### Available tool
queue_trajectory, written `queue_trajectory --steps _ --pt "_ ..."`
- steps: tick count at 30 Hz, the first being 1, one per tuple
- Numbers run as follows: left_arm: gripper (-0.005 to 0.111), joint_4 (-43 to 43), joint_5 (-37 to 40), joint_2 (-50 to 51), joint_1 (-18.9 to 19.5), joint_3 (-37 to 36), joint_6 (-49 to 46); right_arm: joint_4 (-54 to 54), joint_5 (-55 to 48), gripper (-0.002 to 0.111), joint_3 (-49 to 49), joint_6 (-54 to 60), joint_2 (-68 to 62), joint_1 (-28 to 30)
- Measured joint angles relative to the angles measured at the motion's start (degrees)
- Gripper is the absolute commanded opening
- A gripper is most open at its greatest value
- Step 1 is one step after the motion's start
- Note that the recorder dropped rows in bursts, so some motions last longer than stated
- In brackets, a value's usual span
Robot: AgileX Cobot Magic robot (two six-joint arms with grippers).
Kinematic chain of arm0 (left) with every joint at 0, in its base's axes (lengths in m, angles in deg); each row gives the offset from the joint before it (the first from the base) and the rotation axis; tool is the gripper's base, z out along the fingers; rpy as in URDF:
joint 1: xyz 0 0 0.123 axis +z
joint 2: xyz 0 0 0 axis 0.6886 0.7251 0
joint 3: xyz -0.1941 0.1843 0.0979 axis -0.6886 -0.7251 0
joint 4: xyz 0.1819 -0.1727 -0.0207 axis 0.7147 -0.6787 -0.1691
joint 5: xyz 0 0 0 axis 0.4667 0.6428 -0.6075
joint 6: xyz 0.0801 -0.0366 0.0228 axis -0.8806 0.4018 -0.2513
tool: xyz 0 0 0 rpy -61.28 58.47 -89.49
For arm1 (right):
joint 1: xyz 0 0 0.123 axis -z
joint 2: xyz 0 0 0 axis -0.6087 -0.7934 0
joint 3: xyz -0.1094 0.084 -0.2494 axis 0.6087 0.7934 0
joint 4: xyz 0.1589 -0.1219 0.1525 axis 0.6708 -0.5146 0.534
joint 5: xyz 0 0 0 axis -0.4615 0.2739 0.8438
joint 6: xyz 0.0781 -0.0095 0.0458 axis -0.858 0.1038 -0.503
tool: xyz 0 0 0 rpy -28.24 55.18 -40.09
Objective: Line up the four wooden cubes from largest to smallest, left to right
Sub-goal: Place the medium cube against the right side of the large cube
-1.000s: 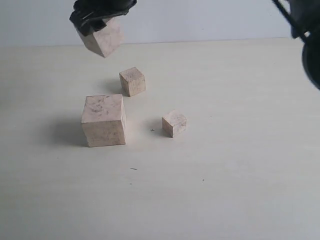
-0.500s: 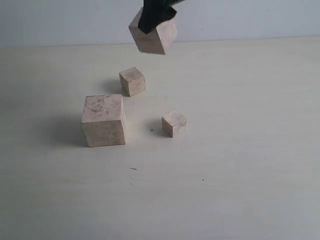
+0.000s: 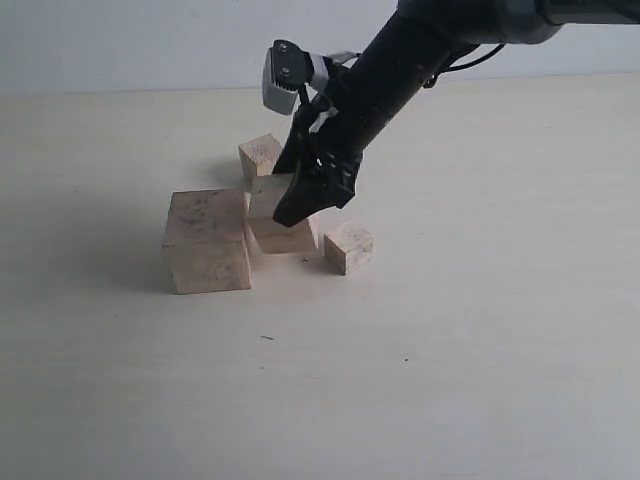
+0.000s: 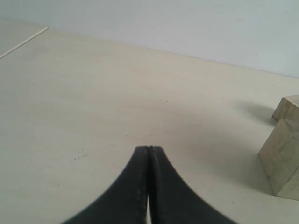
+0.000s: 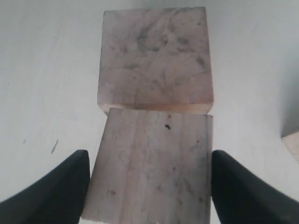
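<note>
Placing step: second-largest cube sits just right of the largest cube.
Your right gripper clamps it, touching or nearly touching the largest; seat it flat on the worktop, then release; left gripper closed, empty.

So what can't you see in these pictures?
- Exterior view: the right end effector covers much of the held cube.
- Exterior view: it also hides part of the back cube.
- Left wrist view: the picture's edge cuts off the largest cube.
- Right wrist view: only a corner of another cube shows; which one, I cannot tell.
</note>
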Motion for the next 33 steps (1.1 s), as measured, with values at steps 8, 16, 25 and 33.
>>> queue_trajectory --steps 8,16,25,33 --pt "0.000 0.0 0.0 0.0 0.0 0.0 0.0 1.1 -2.4 0.000 0.0 9.6 -4.3 0.0" --pt "0.000 0.0 0.0 0.0 0.0 0.0 0.0 3.1 -2.6 0.000 0.0 10.9 -6.5 0.0" --pt "0.000 0.0 0.0 0.0 0.0 0.0 0.0 5.2 -2.5 0.021 0.0 11.3 -7.2 0.2" --pt "0.000 0.0 0.0 0.0 0.0 0.0 0.0 5.5 -2.5 0.035 0.0 11.3 -7.2 0.2"
